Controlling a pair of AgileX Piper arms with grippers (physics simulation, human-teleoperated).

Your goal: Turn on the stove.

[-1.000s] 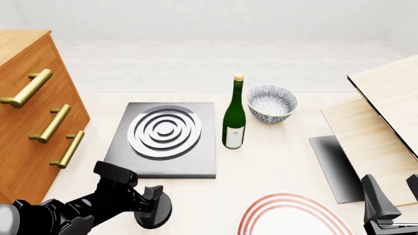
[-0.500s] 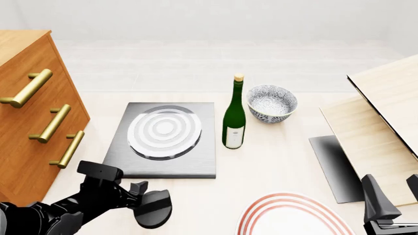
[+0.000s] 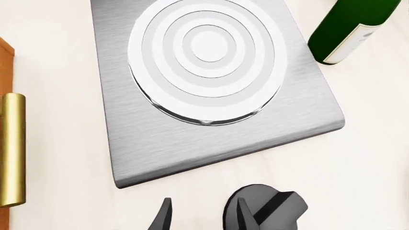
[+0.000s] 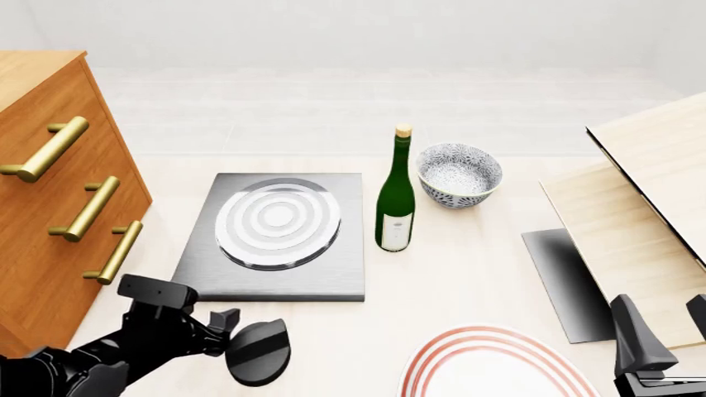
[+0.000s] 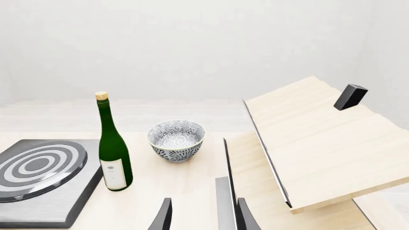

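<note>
The stove (image 4: 210, 265) is a dark-grey slab with flat, pale silver burner rings (image 4: 277, 222). Its black round ridged knob (image 4: 257, 353) lies on the table in front of the slab. My left gripper (image 4: 210, 331) is open and empty, just left of the knob. In the left wrist view the knob (image 3: 271, 208) lies outside the gripper (image 3: 203, 218), beside one fingertip (image 3: 243, 215), and the stove (image 3: 128, 143) is ahead. My right gripper (image 4: 667, 327) is open and empty at the near right; in the right wrist view it (image 5: 203, 218) points over the table.
A wooden cabinet (image 4: 33, 273) with brass handles stands at the left. A green bottle (image 4: 395, 207) stands right of the stove, with a patterned bowl (image 4: 458, 174) behind it. A red-ringed white plate (image 4: 497, 364), a thin dark sheet (image 4: 568, 281) and tilted wooden boards (image 4: 640, 207) are at the right.
My left gripper let go of the knob and drew back to the left. The burner rings changed from raised with dark gaps to flat and pale. The right arm has not moved.
</note>
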